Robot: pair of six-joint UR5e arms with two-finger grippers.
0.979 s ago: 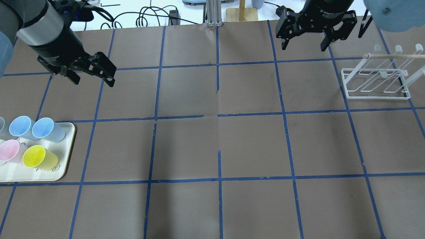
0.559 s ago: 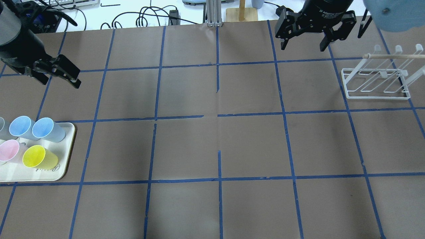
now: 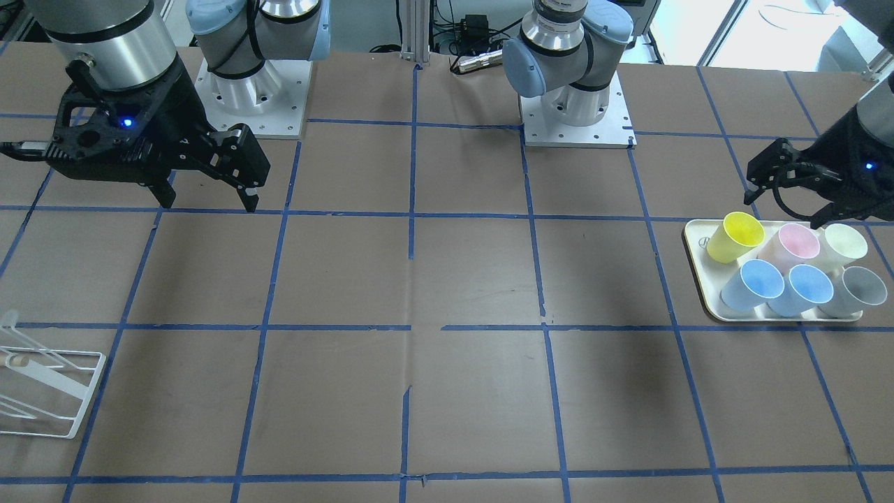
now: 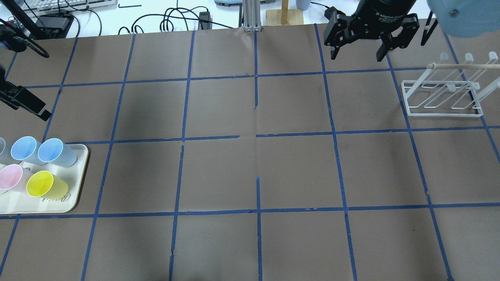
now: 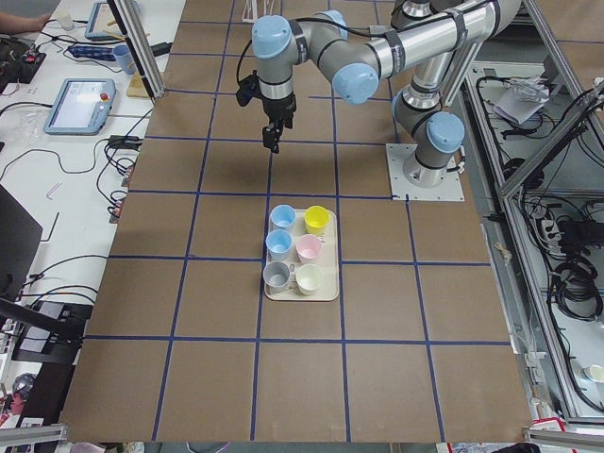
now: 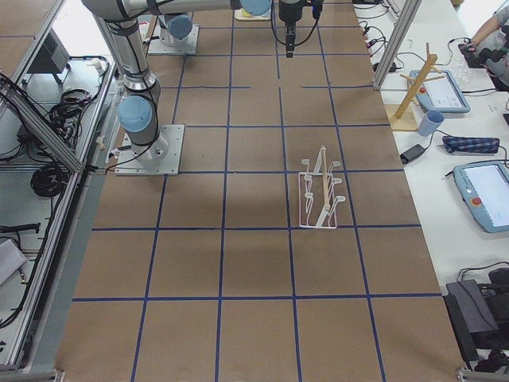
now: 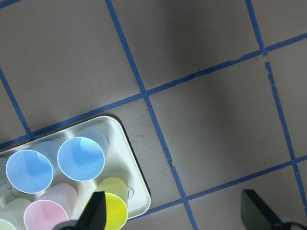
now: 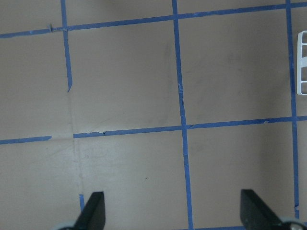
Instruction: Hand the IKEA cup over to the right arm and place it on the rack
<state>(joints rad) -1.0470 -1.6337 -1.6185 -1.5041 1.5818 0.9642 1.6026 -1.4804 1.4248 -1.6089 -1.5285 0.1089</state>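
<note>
Two pale blue IKEA cups (image 4: 50, 150) (image 4: 23, 148) stand upright side by side on the cream tray (image 4: 76, 195) at the table's left; both show in the left wrist view (image 7: 80, 159) (image 7: 29, 171). My left gripper (image 3: 783, 209) is open and empty. It hovers over bare table beside the tray's inner edge, near the yellow cup (image 3: 733, 236). My right gripper (image 4: 357, 52) is open and empty at the far right. It hangs over bare table, left of the white wire rack (image 4: 443, 101). The rack holds nothing.
The tray also holds a pink cup (image 3: 798, 241), a cream cup (image 3: 845, 243) and a grey cup (image 3: 862, 288). Cables (image 4: 175, 17) and a wooden stand (image 4: 284, 13) lie beyond the table's far edge. Both arm bases (image 3: 576, 105) stand at the robot's side.
My left gripper has moved left and toward the tray, now mostly beyond the overhead view's left edge. The right gripper, cups and rack have not moved.
</note>
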